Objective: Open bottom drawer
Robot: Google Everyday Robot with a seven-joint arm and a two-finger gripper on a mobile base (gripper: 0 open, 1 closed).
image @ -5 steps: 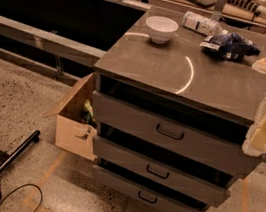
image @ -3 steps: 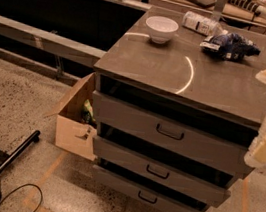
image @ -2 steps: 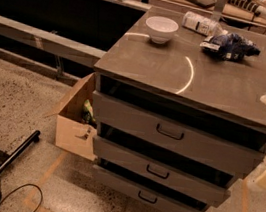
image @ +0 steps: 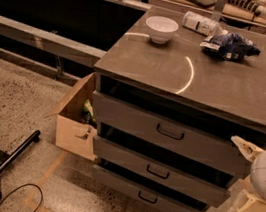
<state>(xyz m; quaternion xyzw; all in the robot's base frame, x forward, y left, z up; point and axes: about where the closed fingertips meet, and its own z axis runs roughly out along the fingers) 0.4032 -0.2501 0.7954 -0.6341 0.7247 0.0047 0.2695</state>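
Observation:
The grey cabinet (image: 197, 83) has three drawers. The bottom drawer (image: 110, 179) is the lowest and slimmest, with a small black bail handle (image: 147, 197). Its front stands a little forward of the cabinet body, stepped out below the middle drawer (image: 119, 155). My gripper (image: 242, 177) hangs at the right edge of the view, beside the cabinet's right front corner at the height of the lower drawers. It is well to the right of the bottom handle and touches nothing. Its two cream fingers (image: 244, 146) are spread apart and empty.
On the cabinet top are a white bowl (image: 161, 29), a plastic bottle (image: 201, 23) and a dark blue bag (image: 229, 45). An open cardboard box (image: 72, 118) stands against the cabinet's left side. A black bar (image: 4, 165) and cable lie on the floor at left.
My gripper has dropped from beside the cabinet top down to the level of the lower drawers and shifted slightly left. The drawers have not moved.

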